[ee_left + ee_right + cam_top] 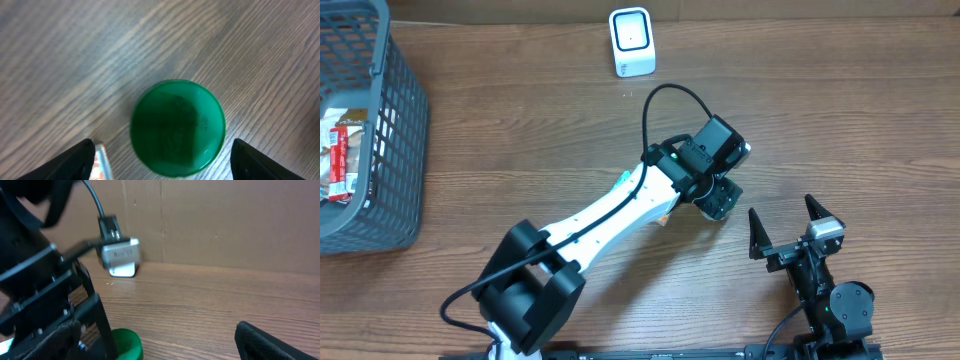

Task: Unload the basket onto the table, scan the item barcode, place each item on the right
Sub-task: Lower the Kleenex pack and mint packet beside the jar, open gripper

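In the middle of the bench (840,110), a bit right of centre, the green round item (177,127) sits flat on the wood. The left hand (162,150) hangs directly over it, looking straight down on its top. Its fingers are spread wide, one on each side of the green thing, with clear gaps, so it's got hold of nothing yet. The right hand (785,232) is parked near the front edge, gaping fully open and empty too.

My take on doing the grab well:
- Line the fingers up across the widest part before coming down. Round stuff squirts out sideways if you pinch it off-centre.
- Drop straight down and close evenly.
- There's a pale strip of something (100,162) just beside one finger in the left wrist view. I can't tell what it is, but I wouldn't want to pinch it along with the item.
- I can't see any barcode on the top, so I'm guessing it's on the side or underneath. Grip so the fingers don't cover it.

The scanner (632,42) is at the back of the bench, well apart from the item, so it's a lift, carry and tilt toward its face.
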You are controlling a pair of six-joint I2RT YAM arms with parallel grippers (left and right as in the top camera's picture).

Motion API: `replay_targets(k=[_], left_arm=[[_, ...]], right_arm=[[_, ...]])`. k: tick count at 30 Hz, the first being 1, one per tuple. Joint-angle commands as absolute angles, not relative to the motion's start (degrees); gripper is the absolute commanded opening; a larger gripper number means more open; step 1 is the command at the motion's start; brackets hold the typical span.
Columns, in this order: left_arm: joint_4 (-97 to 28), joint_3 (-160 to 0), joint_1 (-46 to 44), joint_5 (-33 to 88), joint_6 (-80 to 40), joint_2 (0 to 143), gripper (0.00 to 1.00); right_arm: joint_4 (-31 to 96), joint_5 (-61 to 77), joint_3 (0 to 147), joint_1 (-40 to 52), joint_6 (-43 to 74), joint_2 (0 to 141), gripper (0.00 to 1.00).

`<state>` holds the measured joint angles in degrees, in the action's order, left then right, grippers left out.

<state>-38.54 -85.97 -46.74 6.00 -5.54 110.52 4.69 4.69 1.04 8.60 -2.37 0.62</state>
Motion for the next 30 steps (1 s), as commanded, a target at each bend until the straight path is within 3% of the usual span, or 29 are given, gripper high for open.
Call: replay_targets(k=[1, 30], left_arm=[[-38.5, -86.6, -46.5, 8.5, -4.6, 111.7, 0.77], [-43.5, -86.7, -46.5, 28.6, -6.9, 111.8, 0.74]], right_arm=[[4.4, 5.1, 0.4, 8.3, -2.7, 0.2, 1.0], [4.4, 5.1, 0.4, 8.3, -2.7, 0.2, 1.0]])
